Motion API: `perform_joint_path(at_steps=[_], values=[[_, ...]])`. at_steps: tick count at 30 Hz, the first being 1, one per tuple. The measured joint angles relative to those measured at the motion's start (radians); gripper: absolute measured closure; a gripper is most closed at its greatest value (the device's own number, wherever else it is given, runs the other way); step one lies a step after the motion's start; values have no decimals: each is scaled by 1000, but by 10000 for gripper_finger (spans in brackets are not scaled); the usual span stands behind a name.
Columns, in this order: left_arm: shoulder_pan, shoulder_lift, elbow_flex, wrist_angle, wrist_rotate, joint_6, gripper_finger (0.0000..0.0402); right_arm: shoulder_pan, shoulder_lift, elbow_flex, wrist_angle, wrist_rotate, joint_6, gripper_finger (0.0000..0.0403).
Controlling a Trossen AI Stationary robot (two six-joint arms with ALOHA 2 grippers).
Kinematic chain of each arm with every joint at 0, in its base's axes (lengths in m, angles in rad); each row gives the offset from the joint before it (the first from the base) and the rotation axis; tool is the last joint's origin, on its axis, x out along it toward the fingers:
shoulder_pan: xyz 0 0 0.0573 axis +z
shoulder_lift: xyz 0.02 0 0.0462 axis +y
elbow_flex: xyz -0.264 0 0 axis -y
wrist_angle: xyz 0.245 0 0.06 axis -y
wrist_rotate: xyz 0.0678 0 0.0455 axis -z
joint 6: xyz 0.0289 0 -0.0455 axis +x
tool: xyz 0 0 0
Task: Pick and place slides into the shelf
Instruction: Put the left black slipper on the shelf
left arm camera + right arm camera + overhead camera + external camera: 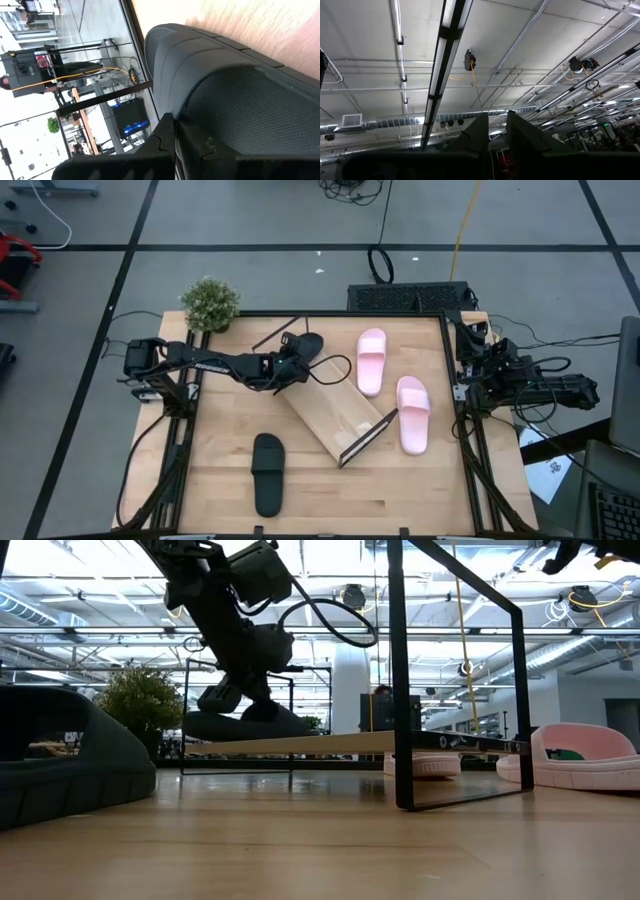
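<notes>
- shelf lies slantwise in the middle of the wooden table, a light-wood board with a thin black wire frame at each end.
- left gripper reaches over the shelf's far-left end, clenched on a black slide; in the low view that slide sits at the board's level, whether resting on it or just above cannot be told.
- in the left wrist view the held slide's textured footbed fills the lower right of the picture, with the pads pressed together on it.
- second black slide lies flat on the table, in front of the shelf and well apart from it.
- two pink slides lie to the right of the shelf: one near its far side, the other just beside its right-hand wire frame.
- right gripper waits off the table's right edge, well apart from the shelf, pointing up at the ceiling, jaws nearly together with a narrow gap and grasping nothing.
- potted plant stands at the table's far-left corner, beyond the shelf.
</notes>
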Motion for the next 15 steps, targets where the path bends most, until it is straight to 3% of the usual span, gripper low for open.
perform_joint_path(at_steps=[15], values=[[0, 0, 1, -38, -13, -54, 358, 0, 0, 0, -4, 0, 0, 344]])
